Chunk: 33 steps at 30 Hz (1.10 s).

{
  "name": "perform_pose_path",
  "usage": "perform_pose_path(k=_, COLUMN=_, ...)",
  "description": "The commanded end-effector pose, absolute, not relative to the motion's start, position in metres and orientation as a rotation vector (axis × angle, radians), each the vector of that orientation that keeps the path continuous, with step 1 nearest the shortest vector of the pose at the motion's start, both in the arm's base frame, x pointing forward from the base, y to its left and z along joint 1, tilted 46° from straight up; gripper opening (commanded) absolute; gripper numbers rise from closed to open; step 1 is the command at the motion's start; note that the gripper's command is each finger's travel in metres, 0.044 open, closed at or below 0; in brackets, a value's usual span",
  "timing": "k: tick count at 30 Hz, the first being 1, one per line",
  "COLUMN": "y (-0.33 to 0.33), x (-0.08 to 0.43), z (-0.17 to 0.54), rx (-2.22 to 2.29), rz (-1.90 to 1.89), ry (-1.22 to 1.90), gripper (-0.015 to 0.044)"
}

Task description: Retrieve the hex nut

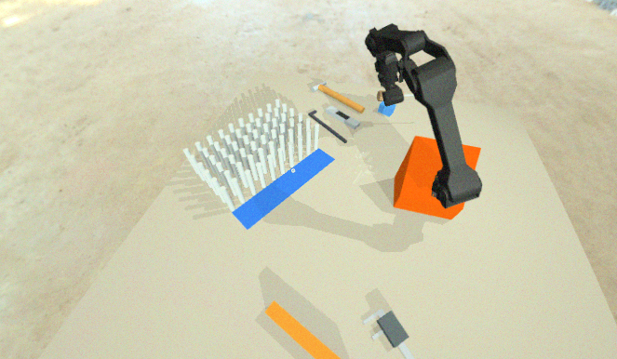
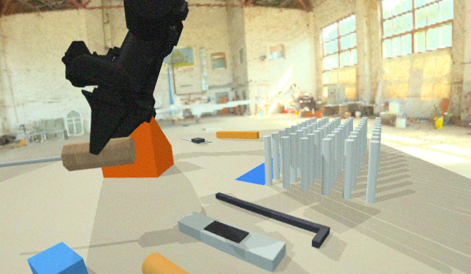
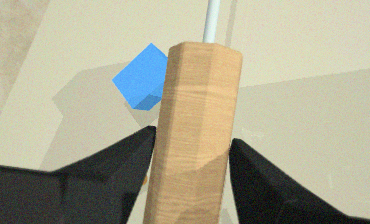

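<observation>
My gripper is shut on the wooden handle of a tool with a thin grey rod. It holds the tool level in the air at the table's far end, above a small blue cube. The rod's tip is out of view. The standing spacers are upright in their field. A small pale nut lies on the blue taped strip, close to the front row of spacers.
A black L-shaped key, a grey block with a black inset and an orange-handled hammer lie between the spacers and the cube. The arm stands on an orange block. An orange bar and a grey gadget lie at the near end.
</observation>
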State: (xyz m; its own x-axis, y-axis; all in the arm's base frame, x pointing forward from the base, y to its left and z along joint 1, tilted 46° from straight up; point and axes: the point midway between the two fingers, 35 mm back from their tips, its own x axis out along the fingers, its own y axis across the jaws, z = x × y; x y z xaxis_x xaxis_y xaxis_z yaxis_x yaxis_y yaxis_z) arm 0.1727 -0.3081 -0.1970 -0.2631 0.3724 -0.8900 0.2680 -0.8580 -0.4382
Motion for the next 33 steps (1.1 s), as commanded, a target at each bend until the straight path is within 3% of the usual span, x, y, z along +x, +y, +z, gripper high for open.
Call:
perform_pose_path(k=1, y=-0.304, x=0.172, z=-0.202, rx=-1.857, rz=2.303, ry=-0.806, gripper=0.0000)
perform_pose_path(k=33, y=-0.280, x=0.175, z=-0.226, rx=-1.858, rz=2.302, ry=-0.807, gripper=0.0000)
